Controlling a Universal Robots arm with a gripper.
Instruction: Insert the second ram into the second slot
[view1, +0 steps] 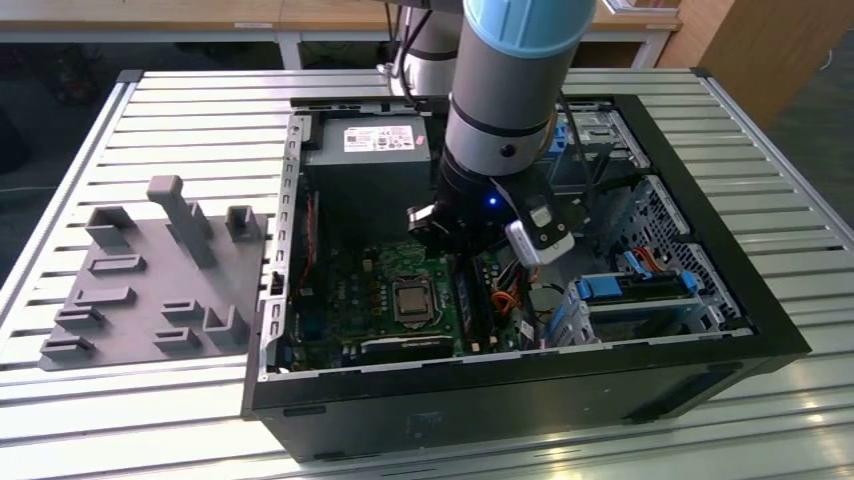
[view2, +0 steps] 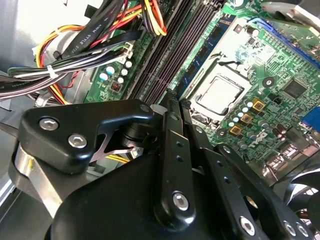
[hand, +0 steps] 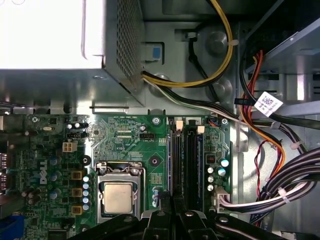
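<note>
Black hand above motherboard, open case on slatted table

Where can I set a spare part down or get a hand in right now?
Free: bare slatted table beyond the grey fixture plate, and the strip nearer the camera, at the exterior view's left. Crowded: inside the case, the arm and tool hang over the memory slots, with cable bundles beside them.

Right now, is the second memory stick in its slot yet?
One blue stick stands in the slot beside the processor. The pincer is down over the memory slots. Whether the second ram is seated under it is hidden, so I can't call it done.
</note>
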